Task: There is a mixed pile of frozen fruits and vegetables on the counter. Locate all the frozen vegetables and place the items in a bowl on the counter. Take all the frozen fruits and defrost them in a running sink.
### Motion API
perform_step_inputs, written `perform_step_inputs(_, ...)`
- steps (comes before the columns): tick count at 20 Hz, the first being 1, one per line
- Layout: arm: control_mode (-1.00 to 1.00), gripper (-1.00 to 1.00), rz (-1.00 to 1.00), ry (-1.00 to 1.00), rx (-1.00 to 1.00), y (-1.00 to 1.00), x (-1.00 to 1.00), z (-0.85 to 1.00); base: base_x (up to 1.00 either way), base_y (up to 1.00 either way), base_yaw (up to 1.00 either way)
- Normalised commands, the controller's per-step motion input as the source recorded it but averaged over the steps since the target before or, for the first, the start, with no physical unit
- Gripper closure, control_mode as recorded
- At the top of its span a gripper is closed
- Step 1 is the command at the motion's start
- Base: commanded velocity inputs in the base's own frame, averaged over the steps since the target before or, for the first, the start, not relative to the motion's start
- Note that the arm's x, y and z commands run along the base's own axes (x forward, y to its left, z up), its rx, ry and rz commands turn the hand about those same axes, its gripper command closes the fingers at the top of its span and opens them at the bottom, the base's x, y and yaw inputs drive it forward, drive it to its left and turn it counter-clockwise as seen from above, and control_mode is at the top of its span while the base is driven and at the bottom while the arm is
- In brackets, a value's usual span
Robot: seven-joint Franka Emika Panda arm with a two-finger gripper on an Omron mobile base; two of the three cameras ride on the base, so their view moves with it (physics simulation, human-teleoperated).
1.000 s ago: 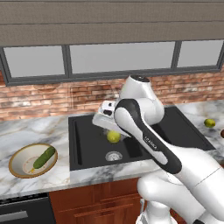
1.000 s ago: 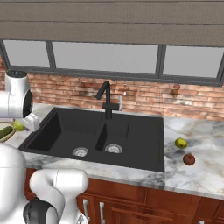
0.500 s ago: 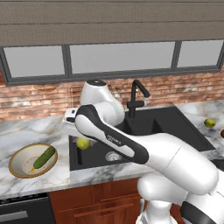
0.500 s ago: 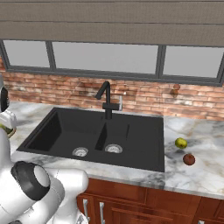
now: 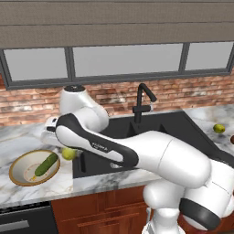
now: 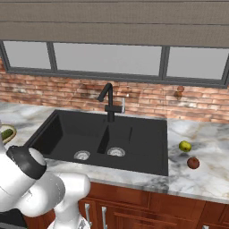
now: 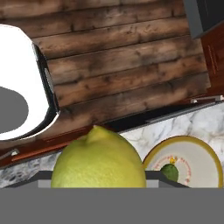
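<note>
Fingers closed on a pale yellow-green ball (image 5: 69, 153) — your gripper (image 5: 64, 150) carries it just beside the bowl (image 5: 18, 170), over the strip of counter (image 5: 93, 182) between bowl and sink (image 5: 151, 127). Seen from the hand, that ball (image 7: 99, 164) bulks large in the foreground, with the bowl (image 7: 210, 166) close beside it and a green end of the cucumber (image 7: 170, 172) peeking out from behind your gripper.

Inside the bowl, you have the cucumber (image 5: 45, 164) lying at a slant across the cream bottom. From the other side of the base, the bowl (image 6: 9, 131) barely shows at the picture's left edge, far across the sink (image 6: 103, 138) from the rest of the pile.

Well apart from the bowl — on the counter (image 6: 210, 170) beyond the sink's far end — a lemon-like ball (image 6: 184, 146) and a dark red ball (image 6: 193, 163) sit near each other. The lemon-like ball (image 5: 219, 129) also shows there from the left. A black tap (image 5: 142, 100) stands behind the sink.
</note>
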Motion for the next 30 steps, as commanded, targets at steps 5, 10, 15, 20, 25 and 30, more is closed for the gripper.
perform_step_inputs(5, -1.0, 1.0, 0.0, -0.04, -0.01, 0.35, 0.16, -0.39, 0.0, 0.0, 0.0)
perform_step_inputs(10, -1.0, 1.0, 0.0, 0.0, 0.0, 0.36, 0.42, -0.32, 0.0, 0.0, 0.0)
perform_step_inputs(15, -1.0, 1.0, 0.0, 0.01, 0.0, 0.53, 0.37, -0.27, 0.0, 0.0, 0.0)
perform_step_inputs(20, -1.0, 1.0, 0.0, 0.0, -0.03, 0.6, 0.25, -0.37, 0.0, 0.0, 0.0)
perform_step_inputs(25, -1.0, 1.0, -0.02, 0.0, -0.02, 0.31, 0.35, -0.24, 0.0, 0.0, 0.0)
perform_step_inputs(30, -1.0, 1.0, -0.01, 0.0, -0.03, 0.21, 0.35, -0.16, 0.0, 0.0, 0.0)
